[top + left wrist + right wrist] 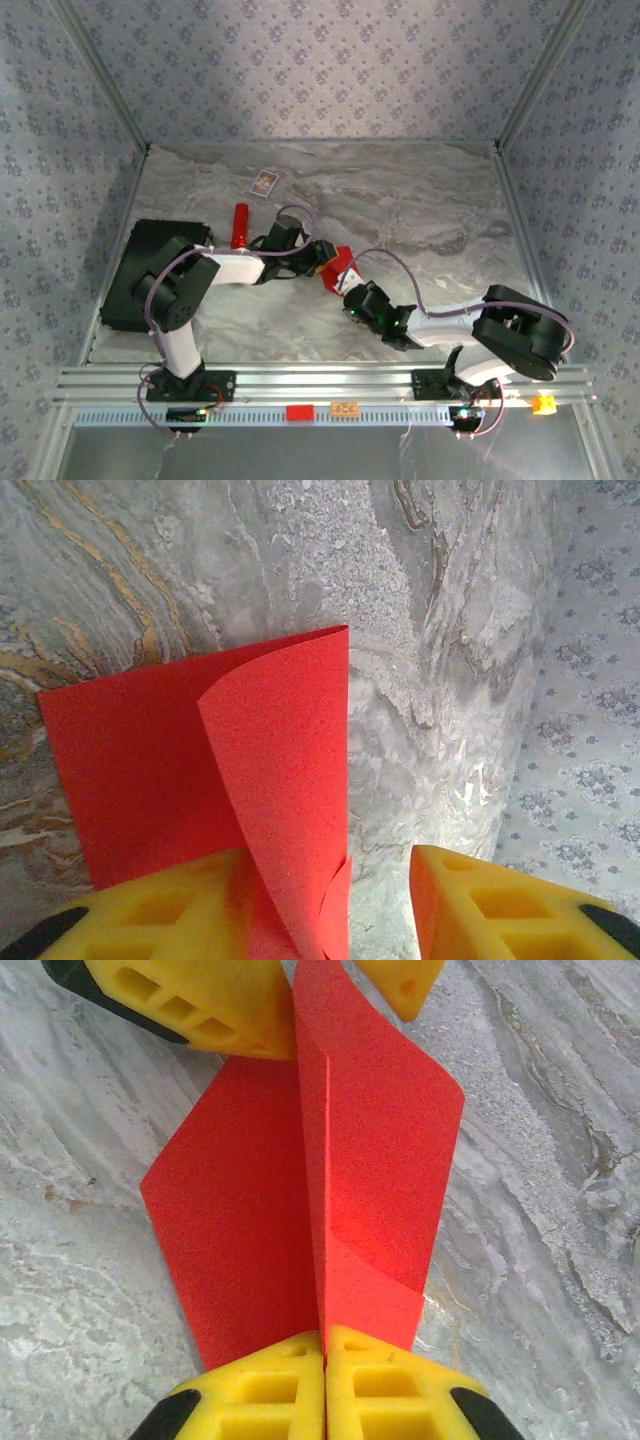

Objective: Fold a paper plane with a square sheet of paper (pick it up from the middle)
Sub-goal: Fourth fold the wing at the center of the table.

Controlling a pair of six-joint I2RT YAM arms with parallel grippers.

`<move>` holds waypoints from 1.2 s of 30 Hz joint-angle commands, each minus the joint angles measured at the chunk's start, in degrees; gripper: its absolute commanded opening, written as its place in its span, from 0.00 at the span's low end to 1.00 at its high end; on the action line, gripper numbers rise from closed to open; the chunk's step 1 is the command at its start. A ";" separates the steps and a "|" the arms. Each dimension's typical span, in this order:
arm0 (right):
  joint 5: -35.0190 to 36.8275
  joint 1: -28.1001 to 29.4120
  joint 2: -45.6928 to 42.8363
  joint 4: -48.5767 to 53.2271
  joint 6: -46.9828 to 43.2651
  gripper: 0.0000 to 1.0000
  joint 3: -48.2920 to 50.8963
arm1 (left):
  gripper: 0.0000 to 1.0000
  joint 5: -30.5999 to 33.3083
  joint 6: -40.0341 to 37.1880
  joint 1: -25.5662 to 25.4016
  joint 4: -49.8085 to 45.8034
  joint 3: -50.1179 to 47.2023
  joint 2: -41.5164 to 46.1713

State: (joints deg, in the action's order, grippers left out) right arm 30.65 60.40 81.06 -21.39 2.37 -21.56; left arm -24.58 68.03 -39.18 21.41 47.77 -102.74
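Note:
The square sheet of paper (343, 262) is bright red and stands folded up along a middle crease, just above the marble table. My right gripper (325, 1360) is shut on the crease at the sheet's near end (380, 1160), and its two flaps spread away from the pads. At the far end my left gripper (330, 920) is open. The paper (280, 760) curls against its left finger (150, 910), while the right finger (500, 900) stands apart from it. In the top view the left gripper (325, 258) and the right gripper (350, 290) meet at the sheet mid-table.
A red cylindrical stick (240, 225) lies left of the grippers. A small printed card (264, 181) sits further back. A black pad (130, 275) covers the table's left edge. Patterned walls enclose the table (440, 200), and a metal rail (330, 385) runs along the front.

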 commanded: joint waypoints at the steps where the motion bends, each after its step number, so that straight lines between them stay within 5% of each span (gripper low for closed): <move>1: -2.01 -0.63 -0.45 -1.07 2.21 0.09 0.56 | 0.45 -1.38 -1.38 0.42 -1.09 2.59 -0.04; 16: -5.58 -2.92 -3.87 -0.53 3.97 0.15 2.22 | 0.07 -1.74 -3.14 1.56 -7.92 5.58 -0.53; 36: -4.90 -3.36 -5.74 1.89 4.37 0.23 3.79 | 0.01 -2.84 -3.27 2.05 -8.02 5.91 -0.64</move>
State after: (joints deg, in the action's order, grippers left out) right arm 25.45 57.34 76.09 -20.82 5.80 -18.46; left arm -26.22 65.43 -37.50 13.43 52.10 -102.89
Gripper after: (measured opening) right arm 0.231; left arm 0.042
